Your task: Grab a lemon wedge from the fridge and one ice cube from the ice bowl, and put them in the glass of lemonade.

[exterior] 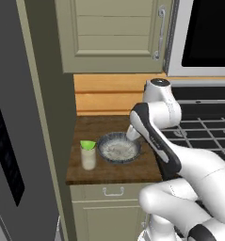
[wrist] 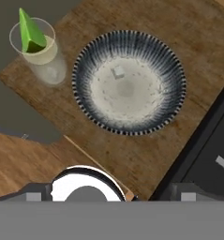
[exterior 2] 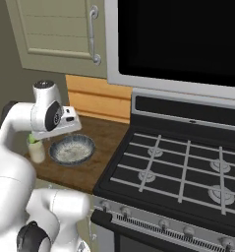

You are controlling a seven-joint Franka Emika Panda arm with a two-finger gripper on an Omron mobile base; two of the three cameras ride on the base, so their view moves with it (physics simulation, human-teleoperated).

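The glass of lemonade [wrist: 41,56] stands at the wooden counter's left end, and the green lemon wedge [wrist: 30,35] sits in its mouth, point up. Beside it is the ice bowl [wrist: 85,61], with one small pale ice cube [wrist: 118,71] lying near its middle. My gripper [wrist: 112,193] hangs above the counter, high over the bowl's near side, with its tips far apart and nothing between them. In the left base view the glass [exterior: 88,157], the wedge [exterior: 88,145] and the bowl [exterior: 104,141] sit just left of my hand. The fridge [exterior: 10,141] fills the left side.
A black stove [exterior 2: 178,167] with grates adjoins the counter [exterior 2: 99,170] on the right, under a microwave [exterior 2: 178,39]. A cream wall cabinet [exterior: 114,33] hangs above the counter. The counter's front edge drops to a drawer [exterior: 113,190].
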